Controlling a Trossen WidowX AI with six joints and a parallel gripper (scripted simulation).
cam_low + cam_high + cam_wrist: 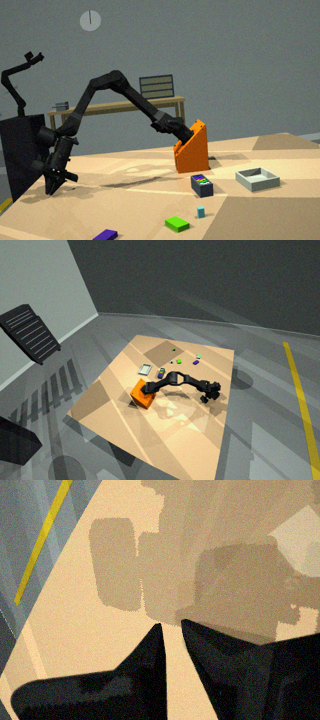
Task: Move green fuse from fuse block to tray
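The dark fuse block point(162, 374) point(202, 189) stands on the table near the orange arm base, beside the grey tray point(140, 370) point(258, 184). It holds a row of coloured fuses, with the green fuse point(204, 181) among them. My gripper point(204, 399) point(51, 191) point(171, 627) is far from the block, low over the table near its edge, pointing down. Its fingers are nearly together, with only bare table showing in the narrow gap between them. The tray is empty.
The orange arm base point(142, 398) point(193, 152) stands near the block. Loose blocks lie beyond it: a green one point(178, 360) point(177, 223), a cyan one point(171, 361) point(200, 212), a purple one point(195, 362) point(105, 235) and a pale green one point(198, 356). The table edge is close to the gripper.
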